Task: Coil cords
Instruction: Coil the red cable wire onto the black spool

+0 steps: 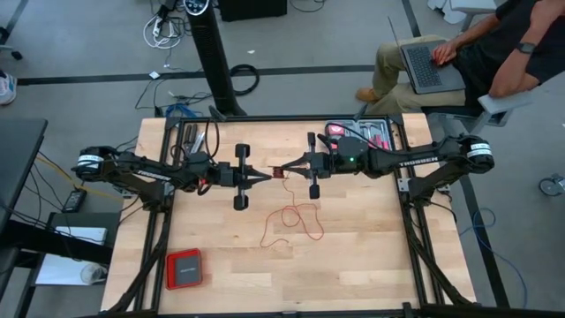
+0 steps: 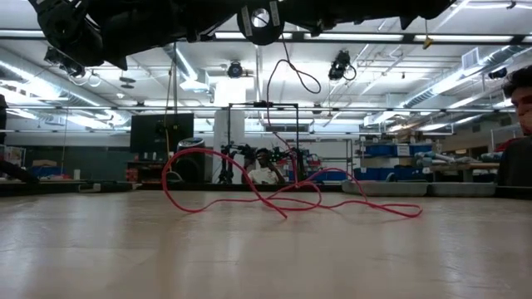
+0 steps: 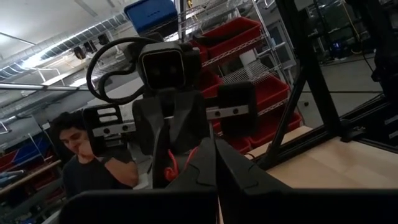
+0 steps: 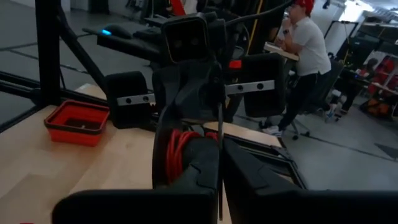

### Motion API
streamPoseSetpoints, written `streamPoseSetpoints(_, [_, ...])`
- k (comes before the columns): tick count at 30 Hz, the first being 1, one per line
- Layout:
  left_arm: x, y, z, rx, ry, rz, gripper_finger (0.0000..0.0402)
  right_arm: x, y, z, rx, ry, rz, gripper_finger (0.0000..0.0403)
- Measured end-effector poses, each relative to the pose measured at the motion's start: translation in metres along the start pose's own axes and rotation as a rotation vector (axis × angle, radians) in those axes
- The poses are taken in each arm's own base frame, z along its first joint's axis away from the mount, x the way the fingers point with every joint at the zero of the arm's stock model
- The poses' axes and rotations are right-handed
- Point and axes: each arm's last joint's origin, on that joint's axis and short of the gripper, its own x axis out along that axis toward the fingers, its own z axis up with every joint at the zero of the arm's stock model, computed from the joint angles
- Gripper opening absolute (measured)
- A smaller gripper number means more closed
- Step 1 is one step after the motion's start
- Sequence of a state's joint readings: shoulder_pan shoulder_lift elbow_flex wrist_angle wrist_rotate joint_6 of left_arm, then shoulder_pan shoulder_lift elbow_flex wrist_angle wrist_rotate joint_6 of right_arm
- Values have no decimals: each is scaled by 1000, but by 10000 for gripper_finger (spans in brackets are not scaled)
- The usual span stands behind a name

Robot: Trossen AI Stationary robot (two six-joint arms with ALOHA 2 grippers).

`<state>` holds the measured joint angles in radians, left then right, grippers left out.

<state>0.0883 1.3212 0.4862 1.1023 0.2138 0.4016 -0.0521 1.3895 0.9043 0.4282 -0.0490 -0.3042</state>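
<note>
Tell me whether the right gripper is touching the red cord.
Touching. In the right wrist view the right gripper's shut fingers press against red cord loops wound on the left gripper; the high view shows both tips meeting at the cord.

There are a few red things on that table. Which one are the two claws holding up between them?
The thin red cord: both the left gripper and right gripper pinch its coiled end mid-air. The flat red box lies untouched near the table's corner.

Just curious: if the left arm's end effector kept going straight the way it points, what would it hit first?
Probably the right end effector, facing the left end effector tip to tip above the table, red cord coiled between them.
</note>
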Motion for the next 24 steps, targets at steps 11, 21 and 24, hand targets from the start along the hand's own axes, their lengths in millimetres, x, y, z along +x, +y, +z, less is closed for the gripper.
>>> streamPoseSetpoints(11, [0, 5, 1, -118, 95, 107, 51, -15, -5, -1, 48, 124, -19, 2])
streamPoseSetpoints(21, [29, 17, 10, -332, 473, 44, 89, -24, -12, -18, 188, 316, -67, 1])
streamPoseSetpoints(24, [36, 22, 19, -375, 483, 50, 89, -24, -12, -18, 194, 320, -69, 1])
